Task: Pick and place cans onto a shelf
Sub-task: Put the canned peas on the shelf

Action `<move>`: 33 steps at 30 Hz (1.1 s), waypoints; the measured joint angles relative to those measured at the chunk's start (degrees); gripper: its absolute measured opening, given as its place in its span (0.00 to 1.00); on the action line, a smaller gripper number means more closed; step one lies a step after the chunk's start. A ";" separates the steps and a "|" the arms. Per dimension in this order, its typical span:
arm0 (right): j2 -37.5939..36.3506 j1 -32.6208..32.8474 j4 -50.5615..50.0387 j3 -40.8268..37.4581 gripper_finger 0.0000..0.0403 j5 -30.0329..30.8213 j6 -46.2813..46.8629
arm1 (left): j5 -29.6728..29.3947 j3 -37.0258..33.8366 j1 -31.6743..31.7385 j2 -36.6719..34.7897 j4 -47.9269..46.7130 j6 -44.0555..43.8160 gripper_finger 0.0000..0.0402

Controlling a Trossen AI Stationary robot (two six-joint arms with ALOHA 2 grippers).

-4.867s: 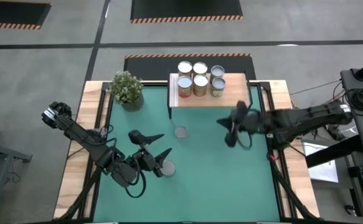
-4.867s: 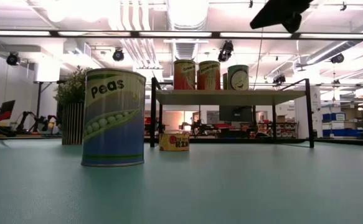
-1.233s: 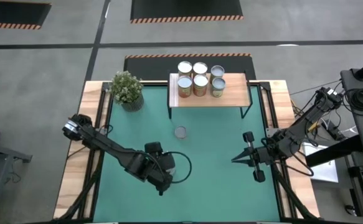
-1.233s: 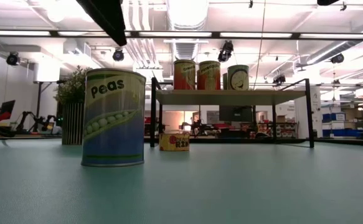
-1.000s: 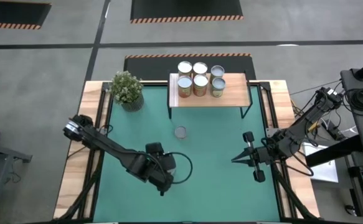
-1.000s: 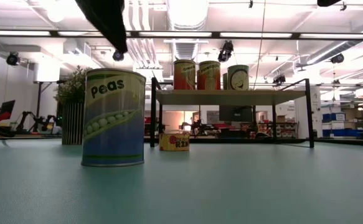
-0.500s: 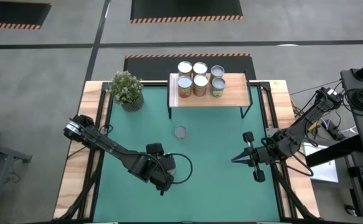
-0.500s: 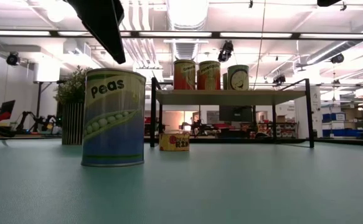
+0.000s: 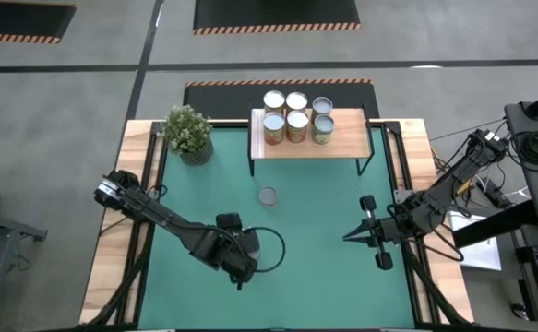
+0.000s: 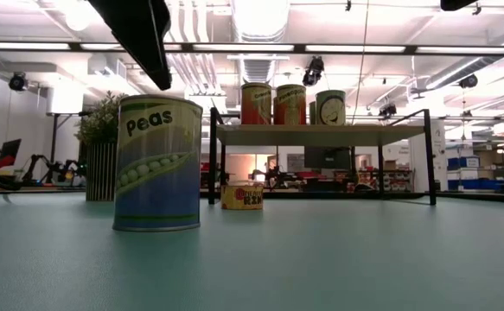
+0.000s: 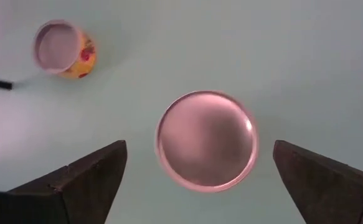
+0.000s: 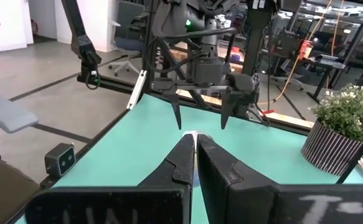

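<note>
A tall can labelled "Peas" (image 10: 157, 164) stands upright on its base on the green mat; its silvery top (image 11: 206, 146) shows in the left wrist view. My left gripper (image 11: 200, 148) hovers open above it, pointing down, with one finger on each side of the top and clear of it. In the high view this gripper (image 9: 243, 251) mostly hides the can. A low orange can (image 9: 268, 195) stands farther back. The wooden shelf (image 9: 342, 138) at the far edge carries several cans (image 9: 296, 118). My right gripper (image 9: 350, 236) waits shut at the right.
A potted plant (image 9: 187, 129) stands at the far left corner of the mat. The shelf's black legs (image 10: 211, 155) stand on the mat near the low can (image 10: 242, 196). Bare mat (image 9: 315, 267) lies between the two arms.
My left gripper has come down a long way toward the top of the peas can and stays open. The cans have not moved.
</note>
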 joint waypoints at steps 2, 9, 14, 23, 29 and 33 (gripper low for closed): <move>0.00 -0.01 -0.01 0.01 0.02 0.00 0.00 | 0.32 -0.58 0.07 0.00 1.81 1.14 0.96; 0.00 0.00 -0.07 -0.01 0.02 0.00 0.00 | 0.91 -5.08 0.32 0.00 6.53 1.35 0.96; 0.00 -0.01 -0.09 -0.01 0.02 0.00 0.00 | 1.02 -8.62 0.52 0.00 10.18 1.01 0.96; 0.00 -0.02 -0.09 0.00 0.02 0.00 0.00 | 1.81 -9.13 0.52 0.00 11.84 1.66 0.85; 0.00 0.00 -0.12 -0.01 0.02 0.00 0.00 | 1.85 -7.24 0.52 0.00 9.84 2.25 0.74; 0.00 -0.01 -0.12 0.01 0.02 0.00 0.00 | 1.87 -5.81 0.52 0.00 8.04 2.25 0.75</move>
